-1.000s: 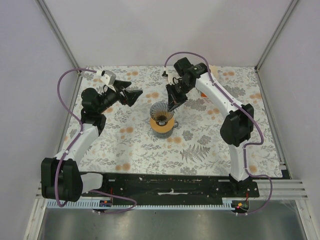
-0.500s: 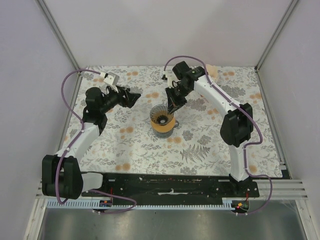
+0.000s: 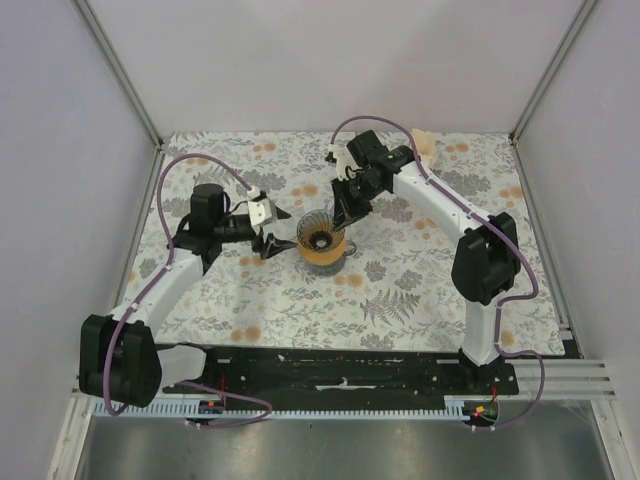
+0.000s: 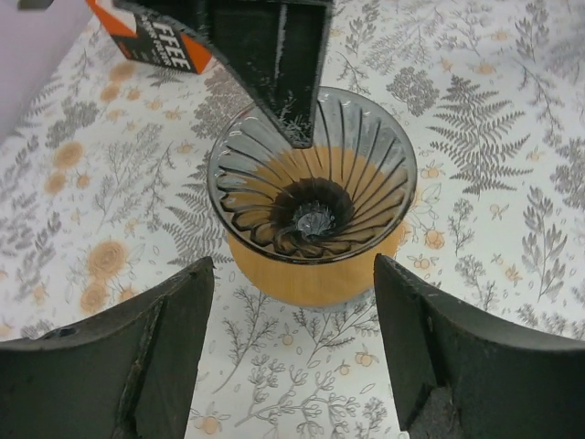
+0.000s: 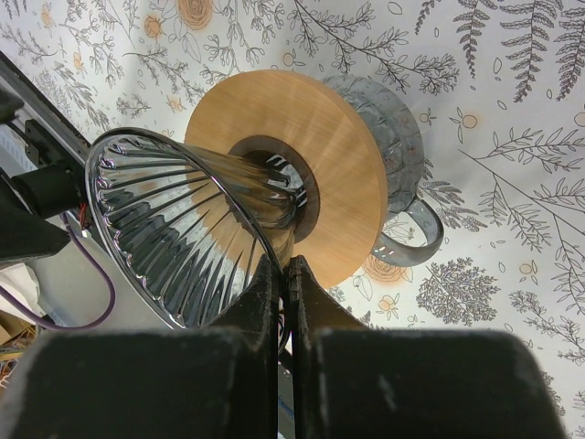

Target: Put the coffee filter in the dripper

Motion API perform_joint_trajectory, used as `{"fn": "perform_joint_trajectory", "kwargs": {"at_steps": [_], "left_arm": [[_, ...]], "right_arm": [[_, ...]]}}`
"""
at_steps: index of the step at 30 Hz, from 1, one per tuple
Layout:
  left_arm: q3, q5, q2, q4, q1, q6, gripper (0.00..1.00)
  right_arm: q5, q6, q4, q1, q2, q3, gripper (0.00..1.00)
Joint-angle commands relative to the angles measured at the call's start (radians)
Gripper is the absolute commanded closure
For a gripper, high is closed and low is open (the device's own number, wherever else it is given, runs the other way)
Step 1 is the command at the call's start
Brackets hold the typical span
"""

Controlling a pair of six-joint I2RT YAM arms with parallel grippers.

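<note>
The dripper [image 3: 322, 238] stands upright mid-table [image 3: 420, 290], mouth up, its long axis vertical and its ribbed cone empty. The right gripper [image 5: 283, 270] comes down from about 1 o'clock and pinches the dripper's far edge, its jaws closed to a sliver with the thin wall between them. The left gripper [image 3: 272, 244] sits just beside the dripper at its 9 o'clock, spread wide and holding nothing, with the dripper lying straight ahead of it at 3 o'clock, centred between its fingers in the wrist view. The filter shows in the top view, beyond the right arm, and neither gripper carries paper. The carton [image 4: 151, 41] appears only at the upper left corner of the left wrist view, beyond the dripper and behind the right gripper's fingers, so roughly 1 o'clock from the dripper. As I judge it, the coming move turns on that line. The free left gripper is nearest the dripper, but the dripper and the right gripper stand between it and the carton.
</note>
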Motion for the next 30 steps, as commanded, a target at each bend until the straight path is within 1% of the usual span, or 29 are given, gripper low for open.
{"fn": "perform_joint_trajectory", "kwargs": {"at_steps": [1, 2, 3, 5, 6, 7, 9, 13, 15, 16, 17, 18, 21, 26, 28, 30], "left_arm": [[0.069, 0.115, -0.045, -0.162, -0.004, 0.462, 0.24], [0.08, 0.13, -0.045, -0.202, -0.004, 0.521, 0.23], [0.089, 0.146, -0.042, -0.266, -0.007, 0.64, 0.22], [0.097, 0.114, -0.039, -0.45, -0.028, 0.961, 0.21], [0.099, 0.077, -0.025, -0.589, -0.04, 1.217, 0.22], [0.099, 0.068, -0.02, -0.618, -0.042, 1.28, 0.24], [0.102, 0.062, -0.009, -0.621, -0.051, 1.372, 0.26], [0.106, 0.037, 0.02, -0.561, -0.074, 1.437, 0.3], [0.105, 0.031, 0.034, -0.532, -0.077, 1.465, 0.41], [0.103, 0.028, 0.044, -0.522, -0.077, 1.465, 0.51], [0.102, 0.022, 0.052, -0.512, -0.077, 1.475, 0.58], [0.1, 0.013, 0.06, -0.514, -0.079, 1.498, 0.62], [0.1, 0.006, 0.076, -0.509, -0.079, 1.546, 0.62], [0.103, -0.009, 0.093, -0.472, -0.077, 1.561, 0.58], [0.103, -0.024, 0.107, -0.448, -0.079, 1.561, 0.58], [0.103, -0.03, 0.119, -0.43, -0.079, 1.557, 0.62]], "right_arm": [[0.084, -0.005, 0.013, 0.009, -0.007, -0.045, 1.0], [0.082, -0.005, 0.013, 0.01, -0.009, -0.044, 1.0], [0.085, -0.006, 0.013, 0.01, -0.01, -0.041, 1.0], [0.082, -0.005, 0.011, 0.006, -0.012, -0.044, 1.0], [0.076, -0.003, 0.013, 0.009, -0.013, -0.047, 1.0], [0.076, -0.002, 0.013, 0.009, -0.012, -0.05, 1.0], [0.073, -0.002, 0.013, 0.009, -0.01, -0.045, 1.0], [0.068, -0.003, 0.011, 0.01, -0.002, -0.038, 1.0], [0.065, -0.003, 0.01, 0.009, -0.001, -0.032, 1.0], [0.064, -0.005, 0.008, 0.01, 0.001, -0.03, 1.0], [0.062, -0.006, 0.01, 0.009, 0.002, -0.03, 1.0], [0.062, -0.005, 0.01, 0.01, 0.004, -0.03, 1.0], [0.053, -0.006, 0.005, 0.009, 0.013, -0.025, 1.0], [0.042, -0.009, -0.003, 0.01, 0.025, -0.012, 1.0], [0.039, -0.014, -0.007, 0.007, 0.03, -0.007, 1.0], [0.035, -0.017, -0.013, 0.007, 0.034, 0.001, 1.0]]}}
